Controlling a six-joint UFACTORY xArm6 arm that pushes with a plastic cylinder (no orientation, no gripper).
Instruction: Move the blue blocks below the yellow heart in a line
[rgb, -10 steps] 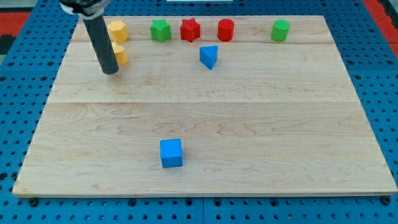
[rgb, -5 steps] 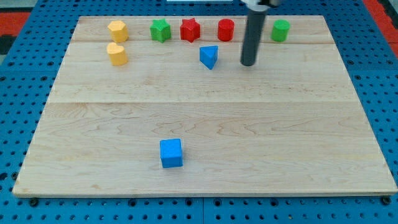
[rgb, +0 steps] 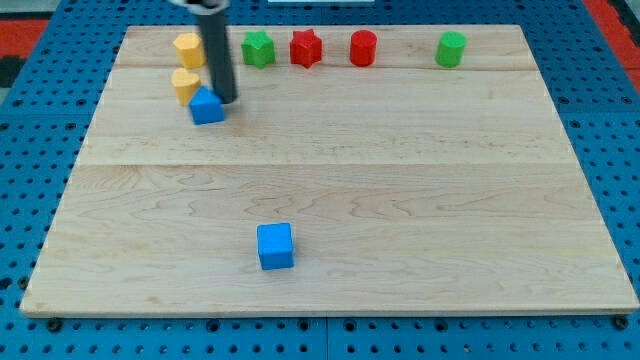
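Pale wood forms the board (rgb: 400, 180), made of long planks whose seams run across the view; it rests on a blue pegboard surface (rgb: 620, 150) dotted with regular holes, and a strip of red pegboard (rgb: 20, 30) shows at the view's upper left corner, with another at the upper right.

Along the board's 12 o'clock edge stands a row of blocks: a yellow hexagonal block (rgb: 186, 47), a green star (rgb: 258, 48), a red star (rgb: 306, 48), a red cylinder (rgb: 363, 48) and, well apart towards 1 o'clock, a green cylinder (rgb: 451, 49).

The yellow heart (rgb: 184, 83) lies just at 6 o'clock of the yellow hexagonal block. The blue triangular block (rgb: 207, 105) sits at roughly 5 o'clock of the heart, touching or nearly touching it; which cannot be told. The blue cube (rgb: 275, 246) lies alone near the board's 6 o'clock edge, well apart from all other blocks.

The dark rod descends from the view's top edge. My tip (rgb: 226, 101) rests on the board just at 2 o'clock of the blue triangular block, against or just beside it. The rod carries no jaws and grasps nothing; it only bears sideways on blocks.
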